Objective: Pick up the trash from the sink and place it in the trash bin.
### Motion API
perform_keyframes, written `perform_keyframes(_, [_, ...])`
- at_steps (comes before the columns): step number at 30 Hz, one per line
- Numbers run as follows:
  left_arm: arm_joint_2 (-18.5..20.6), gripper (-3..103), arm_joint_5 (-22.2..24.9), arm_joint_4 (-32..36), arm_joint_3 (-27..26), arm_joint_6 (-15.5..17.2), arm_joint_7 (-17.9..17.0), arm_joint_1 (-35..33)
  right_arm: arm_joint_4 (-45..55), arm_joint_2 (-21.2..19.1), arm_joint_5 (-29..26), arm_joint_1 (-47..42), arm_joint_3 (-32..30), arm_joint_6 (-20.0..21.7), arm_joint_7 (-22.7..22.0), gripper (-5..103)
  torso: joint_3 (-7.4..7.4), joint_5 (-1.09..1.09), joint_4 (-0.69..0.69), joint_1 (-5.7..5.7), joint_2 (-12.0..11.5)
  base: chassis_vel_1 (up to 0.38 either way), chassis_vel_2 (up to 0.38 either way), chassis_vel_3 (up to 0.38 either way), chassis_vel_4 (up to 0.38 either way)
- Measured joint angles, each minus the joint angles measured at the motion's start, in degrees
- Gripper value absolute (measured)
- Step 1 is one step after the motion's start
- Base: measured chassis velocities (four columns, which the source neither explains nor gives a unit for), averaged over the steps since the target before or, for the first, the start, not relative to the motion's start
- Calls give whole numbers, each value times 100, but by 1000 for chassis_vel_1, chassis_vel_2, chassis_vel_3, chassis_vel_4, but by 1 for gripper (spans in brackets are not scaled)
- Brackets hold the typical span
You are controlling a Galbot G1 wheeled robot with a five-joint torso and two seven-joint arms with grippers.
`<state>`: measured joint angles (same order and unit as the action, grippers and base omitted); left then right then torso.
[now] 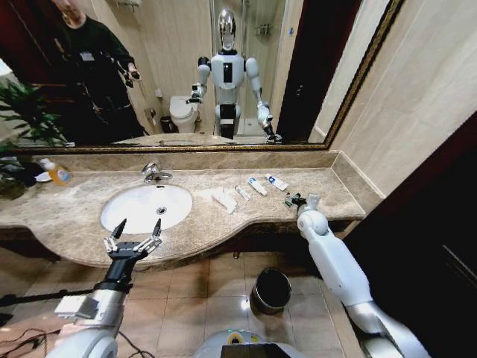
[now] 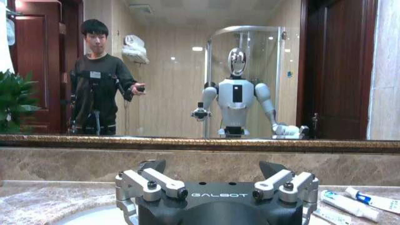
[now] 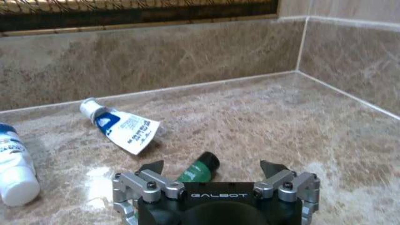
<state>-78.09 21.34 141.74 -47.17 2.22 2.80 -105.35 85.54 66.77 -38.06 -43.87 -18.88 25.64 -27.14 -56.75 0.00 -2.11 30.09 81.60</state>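
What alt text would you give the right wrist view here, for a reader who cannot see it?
The right hand hovers open just above the beige marble countertop, its fingers either side of a small green-and-black tube. Beyond it lies a white tube with blue marks, and another white tube sits at the picture's edge, with the marble backsplash behind.

"GALBOT" on both grippers' housings (image 2: pixel 217 194) (image 3: pixel 217 195)
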Motion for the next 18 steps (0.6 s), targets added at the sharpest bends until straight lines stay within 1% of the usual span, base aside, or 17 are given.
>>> perform_keyframes(1, [0,100,0,0,0,0,0,0,39,-14,-167,-30,-10,46,-54,97,0,0,0,0,0,0,0,0,0])
perform_keyframes(2, [0,100,0,0,0,0,0,0,68,-19,-265,-55,-19,77,-80,97,0,-1,0,0,0,0,0,0,0])
perform_keyframes(3, [0,100,0,0,0,0,0,0,94,-22,-322,-84,-25,94,-98,93,0,-1,0,0,0,0,0,0,0])
perform_keyframes(4, [0,100,0,0,0,0,0,0,94,-22,-322,-84,-25,94,-98,93,0,-1,0,0,0,0,0,0,0])
perform_keyframes(5, [0,100,0,0,0,0,0,0,128,-26,-337,-143,-42,94,-106,89,2,-5,0,-1,1,0,0,0,0])
perform_keyframes(7, [0,100,0,0,0,0,0,0,176,-26,-292,-227,-47,63,-107,79,2,-5,0,-2,1,0,0,0,0])
perform_keyframes(8, [0,100,0,0,0,0,0,0,176,-26,-292,-227,-47,63,-107,79,2,-5,0,-2,1,0,0,0,0])
perform_keyframes(9, [0,100,0,0,0,0,0,0,208,-26,-273,-264,-47,55,-107,73,2,-4,1,-2,1,0,0,0,0])
perform_keyframes(10, [0,100,0,0,0,0,0,0,227,-25,-261,-282,-44,50,-107,73,2,-4,1,-2,1,0,0,0,0])
perform_keyframes(11, [0,100,0,0,0,0,0,0,275,-22,-228,-321,-28,43,-107,62,2,-3,1,-2,1,0,0,0,0])
perform_keyframes(12, [0,100,0,0,0,0,0,0,275,-22,-228,-321,-28,43,-107,62,2,-3,1,-2,1,0,0,0,0])
perform_keyframes(15, [0,100,0,0,0,0,0,0,396,-22,-77,-415,48,-16,-96,45,1,-1,0,-1,1,0,0,0,0])
perform_keyframes(16, [0,100,0,0,0,0,0,0,430,-23,-28,-437,72,-29,-88,45,0,-1,0,-1,1,0,0,0,0])
perform_keyframes(17, [0,100,0,0,0,0,0,0,482,-24,73,-475,116,-63,-70,34,0,0,0,-1,0,0,0,0,0])
perform_keyframes(18, [0,100,0,0,0,0,0,0,499,-25,119,-490,131,-86,-62,29,0,1,0,-1,0,0,0,0,0])
